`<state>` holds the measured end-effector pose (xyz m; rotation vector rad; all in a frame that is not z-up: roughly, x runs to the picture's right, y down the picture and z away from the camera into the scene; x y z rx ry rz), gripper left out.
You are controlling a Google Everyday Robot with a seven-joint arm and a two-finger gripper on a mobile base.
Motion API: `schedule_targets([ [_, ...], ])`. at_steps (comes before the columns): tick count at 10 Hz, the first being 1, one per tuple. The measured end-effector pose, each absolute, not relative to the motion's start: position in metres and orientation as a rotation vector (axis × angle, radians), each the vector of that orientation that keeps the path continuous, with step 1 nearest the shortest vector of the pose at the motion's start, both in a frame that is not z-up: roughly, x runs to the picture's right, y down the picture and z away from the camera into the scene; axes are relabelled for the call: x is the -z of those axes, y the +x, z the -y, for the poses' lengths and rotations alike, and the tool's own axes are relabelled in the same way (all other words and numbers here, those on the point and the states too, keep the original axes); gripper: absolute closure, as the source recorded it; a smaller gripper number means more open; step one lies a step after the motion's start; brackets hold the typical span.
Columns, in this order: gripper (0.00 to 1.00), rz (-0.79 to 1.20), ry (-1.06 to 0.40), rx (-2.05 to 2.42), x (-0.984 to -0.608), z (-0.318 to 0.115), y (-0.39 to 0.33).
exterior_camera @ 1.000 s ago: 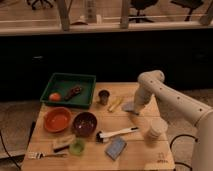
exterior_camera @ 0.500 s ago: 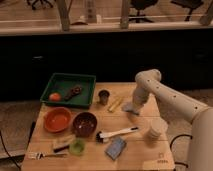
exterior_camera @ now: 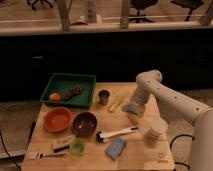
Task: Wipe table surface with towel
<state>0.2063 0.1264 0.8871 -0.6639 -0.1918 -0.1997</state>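
The wooden table (exterior_camera: 150,159) fills the lower middle of the camera view. My white arm reaches in from the right and bends down to the table's right centre. My gripper (exterior_camera: 132,107) is down at the table surface, right of a yellow object. A pale grey bundle that looks like the towel (exterior_camera: 128,109) sits right under the gripper, against the tabletop. I cannot tell how much of it the gripper holds.
A green tray (exterior_camera: 85,79) at the back left holds an orange fruit (exterior_camera: 55,96). A metal cup (exterior_camera: 104,96) and a yellow object (exterior_camera: 116,103) lie left of the gripper. An orange bowl (exterior_camera: 57,119), a dark bowl (exterior_camera: 85,123), a white-handled brush (exterior_camera: 118,134), a white cup (exterior_camera: 156,129) and a blue sponge (exterior_camera: 116,148) lie nearer the front.
The arm's end has stayed about where it was, with the pale bundle under it. The other objects have not moved.
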Motion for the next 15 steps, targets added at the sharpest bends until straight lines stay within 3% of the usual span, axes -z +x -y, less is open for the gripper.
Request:
schedule_targets([
  [4,0.21,0.212,-0.658,0.182,-0.898,-0.129,0.213],
  [6,0.35,0.219,-0.667,0.177,-0.905,-0.130,0.215],
  [8,0.59,0.224,-0.682,0.173,-0.911,-0.132,0.219],
  [12,0.96,0.231,-0.700,0.175,-0.914,-0.135,0.220],
  [15,1.00,0.231,-0.700,0.178,-0.912,-0.136,0.222],
])
